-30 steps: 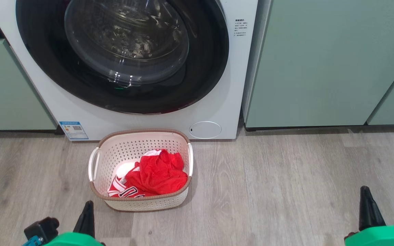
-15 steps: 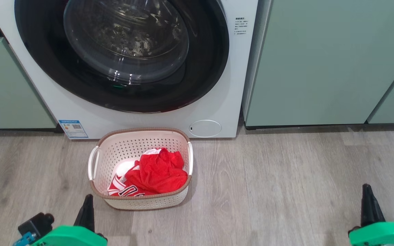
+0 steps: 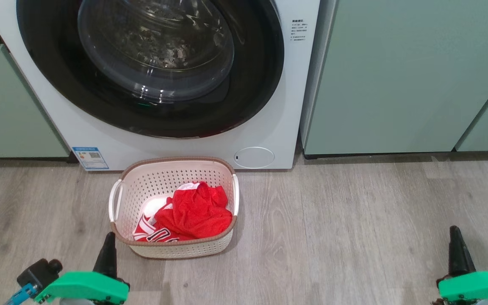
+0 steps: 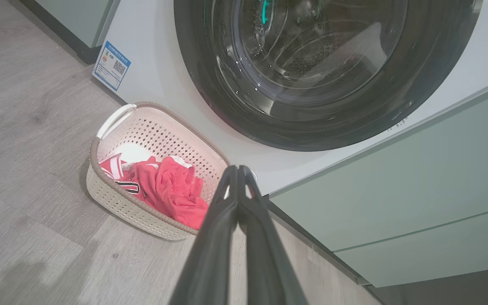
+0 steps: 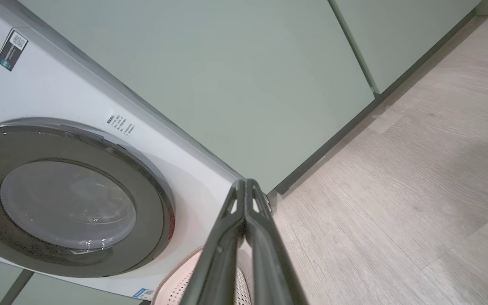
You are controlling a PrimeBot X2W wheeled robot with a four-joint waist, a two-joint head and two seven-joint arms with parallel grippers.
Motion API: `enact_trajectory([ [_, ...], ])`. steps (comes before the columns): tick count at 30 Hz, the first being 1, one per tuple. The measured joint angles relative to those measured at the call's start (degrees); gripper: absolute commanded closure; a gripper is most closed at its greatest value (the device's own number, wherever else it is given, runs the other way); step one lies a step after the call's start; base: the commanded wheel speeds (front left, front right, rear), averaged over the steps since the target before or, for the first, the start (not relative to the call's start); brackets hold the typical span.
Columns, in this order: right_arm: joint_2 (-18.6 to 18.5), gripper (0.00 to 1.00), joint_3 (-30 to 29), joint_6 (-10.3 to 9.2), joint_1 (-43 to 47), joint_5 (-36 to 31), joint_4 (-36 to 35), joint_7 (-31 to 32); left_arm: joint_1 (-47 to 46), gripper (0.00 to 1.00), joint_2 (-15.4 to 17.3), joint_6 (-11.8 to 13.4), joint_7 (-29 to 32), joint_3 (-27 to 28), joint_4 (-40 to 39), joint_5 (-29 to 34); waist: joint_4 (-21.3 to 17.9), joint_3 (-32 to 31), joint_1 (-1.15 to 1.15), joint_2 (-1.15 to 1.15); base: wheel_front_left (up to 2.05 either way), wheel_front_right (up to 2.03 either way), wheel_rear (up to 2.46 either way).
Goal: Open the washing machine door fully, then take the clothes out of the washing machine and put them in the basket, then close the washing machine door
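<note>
The washing machine stands white between green cabinets, and its door, black-rimmed with a glass bowl, lies flush against the front, closed. On the floor before it sits the cream basket, holding the red clothes. My left gripper is shut and empty at the lower left, just short of the basket's near left corner. At the lower right, over bare floor, my right gripper is shut on nothing.
Pale green cabinets flank the machine. A small round white service flap sits low on its front, and a blue label at its lower left. Grey wood-look floor stretches in front.
Both green-cuffed wrists have come a little further up into the head view. The whole picture has drifted slightly upward, a camera move. Basket, clothes and door are unchanged.
</note>
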Motion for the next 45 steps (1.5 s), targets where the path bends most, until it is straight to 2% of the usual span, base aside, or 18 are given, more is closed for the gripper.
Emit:
enact_trajectory([
  [45,0.00,1.00,-0.79,-0.01,-3.49,30.48,-0.65,7.34,-2.49,1.00,-0.99,0.01,7.75,1.11,-4.67,-28.29,0.03,1.32,0.00,0.00,0.00,0.00,0.00],
])
